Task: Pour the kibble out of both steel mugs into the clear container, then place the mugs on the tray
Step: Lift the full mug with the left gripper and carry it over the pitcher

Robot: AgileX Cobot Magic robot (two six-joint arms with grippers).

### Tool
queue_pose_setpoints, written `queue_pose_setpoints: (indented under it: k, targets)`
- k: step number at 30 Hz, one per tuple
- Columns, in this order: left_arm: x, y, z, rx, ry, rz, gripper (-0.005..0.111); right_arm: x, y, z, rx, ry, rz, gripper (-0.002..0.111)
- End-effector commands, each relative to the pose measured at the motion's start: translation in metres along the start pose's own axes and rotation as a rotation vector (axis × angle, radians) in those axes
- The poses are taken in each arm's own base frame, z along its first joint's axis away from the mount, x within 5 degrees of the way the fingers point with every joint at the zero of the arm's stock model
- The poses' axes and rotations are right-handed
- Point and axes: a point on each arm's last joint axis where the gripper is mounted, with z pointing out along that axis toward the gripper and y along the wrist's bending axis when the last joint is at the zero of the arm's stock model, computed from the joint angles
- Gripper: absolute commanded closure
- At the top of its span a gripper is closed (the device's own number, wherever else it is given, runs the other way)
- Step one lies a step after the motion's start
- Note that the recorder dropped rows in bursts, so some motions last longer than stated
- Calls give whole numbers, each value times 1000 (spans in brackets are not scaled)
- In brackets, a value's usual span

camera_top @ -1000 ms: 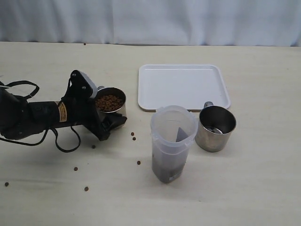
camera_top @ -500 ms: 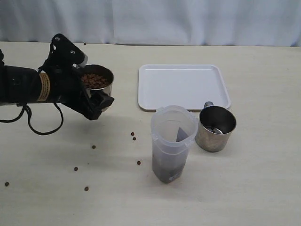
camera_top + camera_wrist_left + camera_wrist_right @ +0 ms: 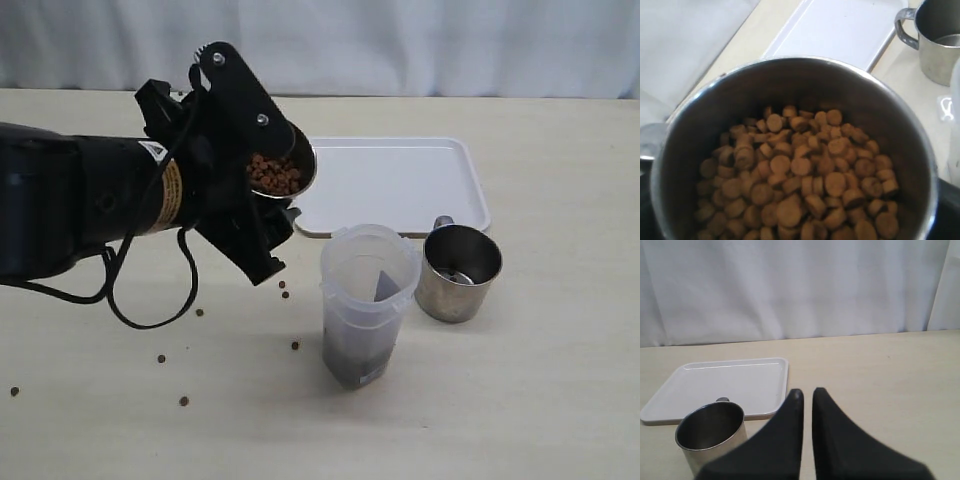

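A pale beige table fills the scene, with a white curtain hanging behind it. The black left arm reaches in from the left, raised above the tabletop. Its left gripper is clamped around a steel mug, with one jaw on each side of it. The mug is lifted in the air and tilted toward the right, up and to the left of the clear container.

The white tray lies flat toward the back of the table. The clear container stands upright in front of the tray, with no kibble visible at its bottom. A second mug stands upright just to the right of the container, showing bare steel inside.

The right gripper, seen only from its own wrist camera, is pinched closed on nothing.

Brown kibble fills the lower part of the held mug. Loose pellets lie scattered on the table to the left of the container.
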Motion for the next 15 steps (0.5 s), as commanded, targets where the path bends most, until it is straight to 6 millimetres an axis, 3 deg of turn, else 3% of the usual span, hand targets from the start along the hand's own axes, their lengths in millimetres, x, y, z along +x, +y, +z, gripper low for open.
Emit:
queue_pose_setpoints:
  k: [1,6,15]
  targets:
    - [-16,0,-9,-46,-22,21,107,2,-1,0,7,5,-11,103]
    - [-19,-11,-10,-78,-11,134,107,2,-1,0,7,5,-11,103]
    - [-18,-17,1,-66,14,161,107,2,-1,0,7,5,-11,103]
